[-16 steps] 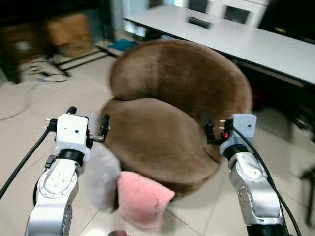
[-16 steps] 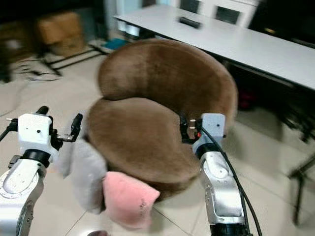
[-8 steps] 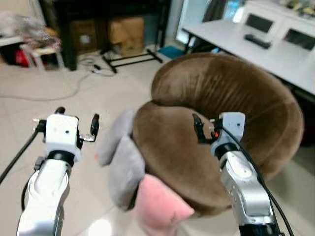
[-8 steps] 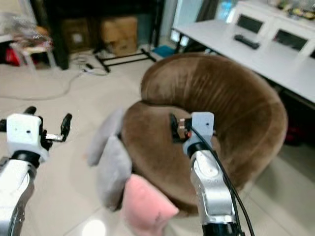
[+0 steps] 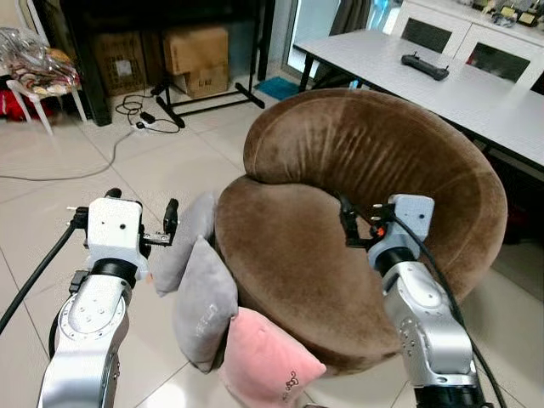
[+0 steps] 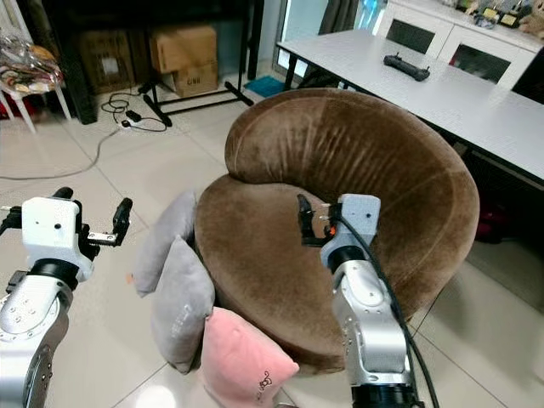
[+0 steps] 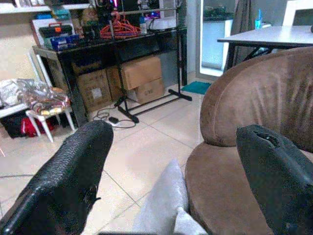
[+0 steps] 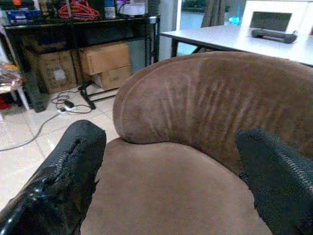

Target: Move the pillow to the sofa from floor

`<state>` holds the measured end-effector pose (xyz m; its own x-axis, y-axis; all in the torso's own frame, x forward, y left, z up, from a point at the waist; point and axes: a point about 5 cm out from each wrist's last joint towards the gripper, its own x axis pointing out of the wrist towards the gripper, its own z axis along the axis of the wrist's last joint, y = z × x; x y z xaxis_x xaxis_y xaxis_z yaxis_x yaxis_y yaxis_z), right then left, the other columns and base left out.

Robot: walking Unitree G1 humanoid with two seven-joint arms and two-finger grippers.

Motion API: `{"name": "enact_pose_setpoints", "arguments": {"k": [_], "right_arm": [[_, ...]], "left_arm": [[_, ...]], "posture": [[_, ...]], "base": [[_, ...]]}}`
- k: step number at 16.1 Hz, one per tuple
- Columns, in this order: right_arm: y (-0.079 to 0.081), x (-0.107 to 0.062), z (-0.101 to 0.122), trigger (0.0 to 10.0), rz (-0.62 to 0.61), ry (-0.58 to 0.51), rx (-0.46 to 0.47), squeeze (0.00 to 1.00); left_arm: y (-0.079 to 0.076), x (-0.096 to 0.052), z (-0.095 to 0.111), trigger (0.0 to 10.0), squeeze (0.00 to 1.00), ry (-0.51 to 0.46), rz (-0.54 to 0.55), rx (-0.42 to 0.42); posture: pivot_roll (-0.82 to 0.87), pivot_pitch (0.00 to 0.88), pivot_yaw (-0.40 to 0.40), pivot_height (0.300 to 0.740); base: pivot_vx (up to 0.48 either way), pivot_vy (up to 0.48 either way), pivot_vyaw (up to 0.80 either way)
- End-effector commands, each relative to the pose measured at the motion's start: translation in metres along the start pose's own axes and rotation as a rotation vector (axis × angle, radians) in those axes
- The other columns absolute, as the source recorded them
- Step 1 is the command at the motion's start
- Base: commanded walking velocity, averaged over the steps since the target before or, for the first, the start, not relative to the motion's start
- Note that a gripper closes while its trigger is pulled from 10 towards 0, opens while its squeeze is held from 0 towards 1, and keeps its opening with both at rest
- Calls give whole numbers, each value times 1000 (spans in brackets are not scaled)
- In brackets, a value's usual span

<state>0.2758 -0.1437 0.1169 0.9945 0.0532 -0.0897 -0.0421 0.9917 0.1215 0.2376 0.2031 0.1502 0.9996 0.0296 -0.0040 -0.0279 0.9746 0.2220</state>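
We face the brown sofa; grey pillows and a pink pillow lean on the floor against it. Our left pincer and right pincer hover spread, empty. Still approaching; next, we reach down for a pillow.

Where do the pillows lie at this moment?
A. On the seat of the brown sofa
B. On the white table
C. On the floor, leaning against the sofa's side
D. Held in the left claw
C: two grey pillows and a pink pillow lean against the side of the brown sofa on the tiled floor; the left claw is open and holds nothing.
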Motion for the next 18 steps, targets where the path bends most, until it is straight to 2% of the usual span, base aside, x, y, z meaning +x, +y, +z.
{"name": "enact_pose_setpoints", "arguments": {"k": [1,5,11,16,18], "right_arm": [[-6,1,2,10000,-21,2,-19,0],[-5,0,-2,10000,-15,21,1,0],[-3,-1,-6,10000,-11,38,2,0],[-5,0,-6,10000,-11,43,-16,0],[-4,1,-6,10000,-8,45,-19,0]], "left_arm": [[-2,-1,-3,10000,0,13,-14,-16],[3,-2,-3,10000,0,-38,12,84],[3,-1,-4,10000,0,-52,-7,83],[1,-1,-3,10000,0,-59,-23,53],[1,-2,-3,10000,0,-66,-26,48]], "posture": [[85,0,-82,695],[89,0,-84,645],[84,0,-68,590],[85,0,-77,590],[87,0,-80,590]], "base": [[0,0,0],[0,0,0],[0,0,0],[0,0,0],[306,0,0]]}}
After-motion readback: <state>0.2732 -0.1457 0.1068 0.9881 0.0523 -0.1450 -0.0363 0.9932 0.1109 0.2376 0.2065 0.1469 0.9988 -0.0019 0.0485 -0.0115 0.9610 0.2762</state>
